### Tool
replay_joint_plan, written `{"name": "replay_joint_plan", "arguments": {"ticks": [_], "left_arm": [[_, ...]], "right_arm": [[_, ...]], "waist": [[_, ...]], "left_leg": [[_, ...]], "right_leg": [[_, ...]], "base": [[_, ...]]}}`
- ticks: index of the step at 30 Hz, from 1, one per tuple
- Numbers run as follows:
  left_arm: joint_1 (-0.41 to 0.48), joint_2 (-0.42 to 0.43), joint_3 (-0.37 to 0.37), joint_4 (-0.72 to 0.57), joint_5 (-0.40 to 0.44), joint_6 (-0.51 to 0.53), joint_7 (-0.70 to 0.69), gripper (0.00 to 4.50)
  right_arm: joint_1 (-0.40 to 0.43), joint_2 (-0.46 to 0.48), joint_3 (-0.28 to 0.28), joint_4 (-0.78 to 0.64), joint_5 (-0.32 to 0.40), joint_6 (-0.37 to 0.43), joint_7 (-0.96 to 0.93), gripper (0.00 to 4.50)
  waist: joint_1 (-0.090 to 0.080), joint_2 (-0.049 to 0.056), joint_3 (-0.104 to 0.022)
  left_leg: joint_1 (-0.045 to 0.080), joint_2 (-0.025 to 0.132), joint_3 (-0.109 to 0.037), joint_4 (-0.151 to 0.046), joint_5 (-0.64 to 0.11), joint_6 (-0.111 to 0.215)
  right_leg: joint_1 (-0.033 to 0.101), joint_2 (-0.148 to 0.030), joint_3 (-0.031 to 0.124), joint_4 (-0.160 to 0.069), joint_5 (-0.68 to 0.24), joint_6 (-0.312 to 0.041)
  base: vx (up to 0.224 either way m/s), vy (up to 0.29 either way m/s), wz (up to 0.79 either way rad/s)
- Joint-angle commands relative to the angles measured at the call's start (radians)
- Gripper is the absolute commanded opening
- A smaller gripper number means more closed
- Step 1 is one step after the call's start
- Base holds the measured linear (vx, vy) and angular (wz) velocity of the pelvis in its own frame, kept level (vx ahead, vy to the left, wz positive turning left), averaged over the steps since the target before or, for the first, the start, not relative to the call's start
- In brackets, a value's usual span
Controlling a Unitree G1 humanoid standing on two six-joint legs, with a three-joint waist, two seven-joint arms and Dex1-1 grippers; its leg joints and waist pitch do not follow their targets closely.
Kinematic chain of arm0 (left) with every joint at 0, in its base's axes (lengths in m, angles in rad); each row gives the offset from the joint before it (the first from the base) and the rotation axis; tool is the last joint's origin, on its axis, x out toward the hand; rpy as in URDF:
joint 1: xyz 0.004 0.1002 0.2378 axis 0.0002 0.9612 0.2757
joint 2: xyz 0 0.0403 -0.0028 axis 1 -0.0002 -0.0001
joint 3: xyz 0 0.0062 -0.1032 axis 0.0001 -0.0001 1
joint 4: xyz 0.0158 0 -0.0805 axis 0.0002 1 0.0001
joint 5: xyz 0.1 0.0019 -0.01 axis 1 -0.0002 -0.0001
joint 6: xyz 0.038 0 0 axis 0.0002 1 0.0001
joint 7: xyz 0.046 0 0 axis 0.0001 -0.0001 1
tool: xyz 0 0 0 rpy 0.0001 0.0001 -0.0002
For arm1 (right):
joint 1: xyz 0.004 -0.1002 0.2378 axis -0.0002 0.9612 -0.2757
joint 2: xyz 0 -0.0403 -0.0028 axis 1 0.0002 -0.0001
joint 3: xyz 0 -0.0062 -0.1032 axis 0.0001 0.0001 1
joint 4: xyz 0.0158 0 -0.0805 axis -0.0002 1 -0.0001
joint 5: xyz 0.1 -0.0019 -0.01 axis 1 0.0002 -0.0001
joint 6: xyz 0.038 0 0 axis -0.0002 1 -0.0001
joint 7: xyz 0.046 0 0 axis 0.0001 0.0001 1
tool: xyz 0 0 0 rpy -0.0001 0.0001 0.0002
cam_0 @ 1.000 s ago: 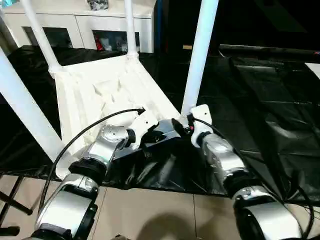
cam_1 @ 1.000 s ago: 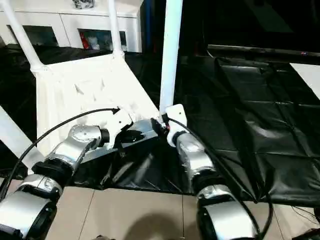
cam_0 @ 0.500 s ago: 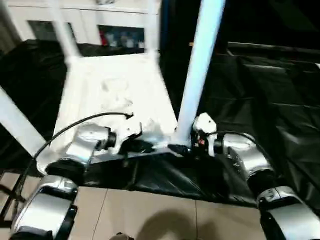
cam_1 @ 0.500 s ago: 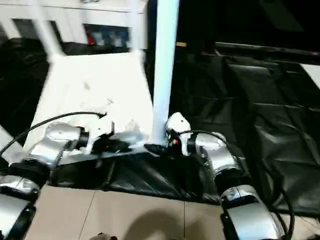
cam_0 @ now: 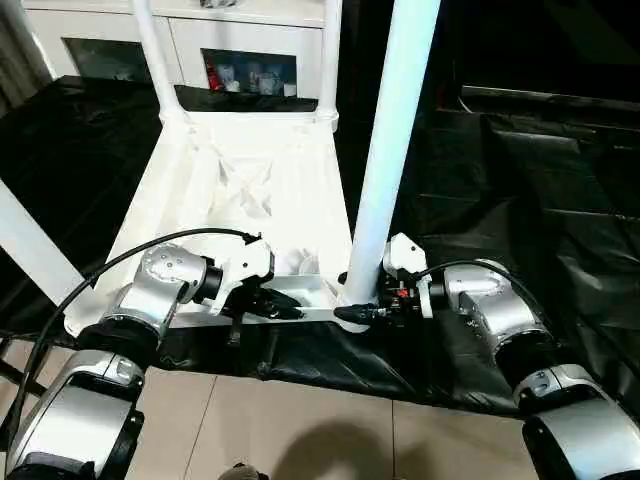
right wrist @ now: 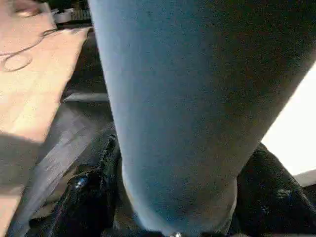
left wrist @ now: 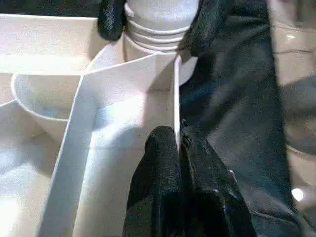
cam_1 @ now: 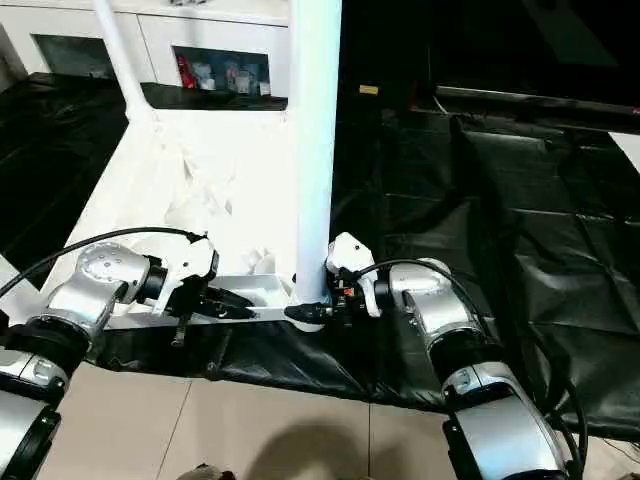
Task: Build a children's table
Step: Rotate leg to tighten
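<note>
The tabletop (cam_0: 240,190) is lying upside down w/ ribbed underside up, center-left of the frame, on a counter draped in black plastic sheeting (cam_0: 520,180). White tube legs are standing up from its corner sockets: a thick near leg (cam_0: 395,150) rising at center to the top edge, two thinner far legs at upper left (cam_0: 152,55) and upper center (cam_0: 331,55), and one more leg (cam_0: 30,250) slanting along the left edge.

Left hand (cam_0: 282,307) is at lower center-left, fingers pressed together and pinching the thin near rim of the tabletop; in the left wrist view the rim wall is sitting between the two black fingers (left wrist: 165,168).

Right hand (cam_0: 362,313) is at lower center, just right of the near leg's base. Its fingers are standing apart, one on each side of the leg's lower end at the corner socket; left wrist view is showing both black fingertips (left wrist: 111,19) flanking the ribbed leg base. Can't tell if they're pressing on it or just beside it.

A white cabinet (cam_0: 240,40) is running along the top of the frame behind the counter. Tiled floor (cam_0: 300,430) is showing at the bottom.
</note>
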Motion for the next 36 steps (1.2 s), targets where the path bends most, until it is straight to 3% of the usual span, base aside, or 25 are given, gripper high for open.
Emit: {"name": "replay_joint_plan", "arguments": {"ticks": [1, 4, 6, 7, 8, 11, 12, 16, 17, 22, 26, 29, 31, 32, 35, 36], "left_arm": [[-0.012, -0.042, -0.019, 0.012, 0.023, 0.025, 0.053, 0.0], [-0.039, -0.096, -0.014, 0.043, 0.049, 0.061, 0.21, 0.0], [-0.056, -0.156, -0.015, 0.048, 0.064, 0.099, 0.321, 0.0], [-0.059, -0.171, -0.014, 0.047, 0.066, 0.11, 0.345, 0.0], [-0.062, -0.195, -0.014, 0.044, 0.069, 0.125, 0.379, 0.0], [-0.063, -0.262, -0.03, 0.03, 0.095, 0.155, 0.478, 0.0], [-0.057, -0.285, -0.04, 0.022, 0.105, 0.16, 0.492, 0.0], [-0.046, -0.297, -0.071, 0.022, 0.137, 0.147, 0.492, 0.0], [-0.046, -0.298, -0.071, 0.025, 0.14, 0.145, 0.499, 0.0], [-0.033, -0.247, -0.067, 0.008, 0.128, 0.106, 0.433, 0.0], [-0.008, -0.166, -0.053, -0.024, 0.095, 0.043, 0.286, 0.0], [0.001, -0.121, -0.054, -0.036, 0.081, 0.017, 0.199, 0.0], [0.006, -0.094, -0.051, -0.042, 0.068, 0.003, 0.143, 0.0], [0.009, -0.08, -0.048, -0.047, 0.058, -0.002, 0.111, 0.0], [0.015, -0.052, -0.05, -0.054, 0.048, -0.014, 0.051, 0.0], [0.017, -0.038, -0.053, -0.054, 0.048, -0.024, 0.029, 0.0]], "right_arm": [[-0.004, 0.04, 0.002, 0.007, -0.004, 0.019, -0.085, 2.67], [0.007, 0.085, -0.019, 0.035, -0.047, 0.037, -0.341, 2.67], [0.01, 0.137, -0.057, 0.058, -0.05, 0.074, -0.532, 2.67], [0.01, 0.15, -0.066, 0.064, -0.049, 0.085, -0.573, 2.66], [0.011, 0.169, -0.069, 0.072, -0.056, 0.092, -0.631, 2.66], [0.001, 0.239, -0.071, 0.102, -0.079, 0.112, -0.789, 2.66], [-0.007, 0.275, -0.072, 0.114, -0.082, 0.118, -0.836, 2.66], [-0.017, 0.317, -0.063, 0.11, -0.073, 0.091, -0.814, 2.66], [-0.016, 0.319, -0.063, 0.103, -0.074, 0.073, -0.806, 3.22], [-0.004, 0.259, -0.093, 0.048, -0.02, 0.024, -0.67, 3.56], [0.017, 0.148, -0.047, 0.009, -0.019, 0.005, -0.433, 3.88], [0.027, 0.085, -0.011, -0.006, -0.024, -0.017, -0.29, 3.88], [0.03, 0.046, 0.009, -0.017, -0.02, -0.025, -0.192, 3.88], [0.029, 0.029, 0.016, -0.021, -0.016, -0.025, -0.137, 3.88], [0.018, 0.004, 0.021, -0.019, -0.01, -0.018, -0.04, 3.88], [0.012, -0.005, 0.028, -0.016, -0.011, -0.019, 0.0, 3.88]], "waist": [[-0.005, -0.003, -0.057], [-0.014, -0.009, -0.053], [-0.023, -0.005, -0.05], [-0.027, -0.009, -0.05], [-0.031, -0.001, -0.05], [-0.042, 0.005, -0.052], [-0.045, 0.002, -0.052], [-0.056, 0.009, -0.051], [-0.056, 0.008, -0.052], [-0.054, 0.007, -0.056], [-0.05, 0.003, -0.065], [-0.04, 0.003, -0.069], [-0.03, 0.008, -0.072], [-0.023, 0.001, -0.074], [-0.014, 0.006, -0.073], [-0.011, 0.0, -0.074]], "left_leg": [[0.024, 0.033, -0.012, -0.069, -0.291, 0.014], [0.028, 0.03, -0.02, -0.073, -0.345, -0.023], [0.032, 0.028, -0.024, -0.074, -0.367, -0.041], [0.032, 0.026, -0.025, -0.074, -0.375, -0.041], [0.033, 0.023, -0.028, -0.072, -0.388, -0.037], [0.028, 0.022, -0.03, -0.075, -0.397, -0.032], [0.029, 0.02, -0.03, -0.075, -0.412, -0.027], [0.035, 0.019, -0.033, -0.075, -0.472, -0.019], [0.034, 0.019, -0.033, -0.076, -0.472, -0.018], [0.024, 0.022, -0.03, -0.078, -0.441, -0.002], [0.009, 0.024, -0.023, -0.073, -0.348, 0.031], [0.009, 0.026, -0.014, -0.064, -0.279, 0.053], [0.012, 0.031, -0.008, -0.057, -0.221, 0.073], [0.014, 0.031, -0.007, -0.056, -0.206, 0.084], [0.014, 0.033, -0.008, -0.056, -0.187, 0.094], [0.014, 0.034, -0.009, -0.057, -0.185, 0.093]], "right_leg": [[0.034, -0.066, 0.04, -0.076, -0.31, -0.224], [0.029, -0.069, 0.042, -0.087, -0.433, -0.179], [0.023, -0.07, 0.042, -0.095, -0.494, -0.157], [0.023, -0.07, 0.041, -0.1, -0.512, -0.149], [0.022, -0.071, 0.039, -0.104, -0.538, -0.138], [0.023, -0.066, 0.037, -0.108, -0.515, -0.136], [0.022, -0.064, 0.035, -0.11, -0.513, -0.133], [0.016, -0.063, 0.032, -0.121, -0.546, -0.121], [0.016, -0.063, 0.032, -0.12, -0.538, -0.124], [0.025, -0.063, 0.037, -0.109, -0.433, -0.159], [0.042, -0.061, 0.039, -0.088, -0.277, -0.203], [0.046, -0.061, 0.037, -0.077, -0.196, -0.24], [0.045, -0.058, 0.036, -0.063, -0.076, -0.271], [0.047, -0.058, 0.034, -0.06, -0.048, -0.284], [0.048, -0.06, 0.033, -0.054, -0.023, -0.293], [0.05, -0.06, 0.03, -0.052, -0.031, -0.292]], "base": [[0.0, 0.0, 0.0], [-0.02, -0.002, -0.01], [0.0, 0.0, 0.0], [0.0, 0.0, 0.0], [0.0, 0.0, 0.0], [0.0, 0.0, 0.0], [0.0, 0.0, 0.0], [0.0, 0.0, 0.0], [0.0, 0.0, 0.0], [0.0, 0.0, 0.0], [0.0, 0.0, 0.0], [0.043, -0.018, 0.0], [0.028, -0.013, 0.0], [0.0, 0.0, 0.0], [0.0, 0.0, 0.0], [0.0, 0.0, 0.0]]}}
